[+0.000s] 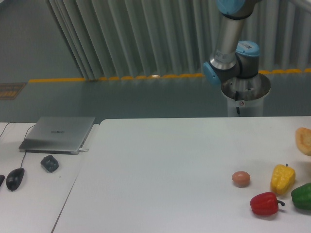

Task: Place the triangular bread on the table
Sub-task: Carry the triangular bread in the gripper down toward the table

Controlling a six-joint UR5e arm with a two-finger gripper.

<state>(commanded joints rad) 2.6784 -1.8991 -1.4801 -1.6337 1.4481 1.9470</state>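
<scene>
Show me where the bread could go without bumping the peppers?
The white table is bare across its middle and left, from the egg to the edge beside the laptop. The right front corner is crowded: yellow pepper, red pepper, green pepper. The triangular bread shows at the right edge.

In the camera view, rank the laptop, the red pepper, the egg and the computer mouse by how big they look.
1. laptop
2. red pepper
3. computer mouse and egg: too alike to rank, and they differ in nearness.
</scene>
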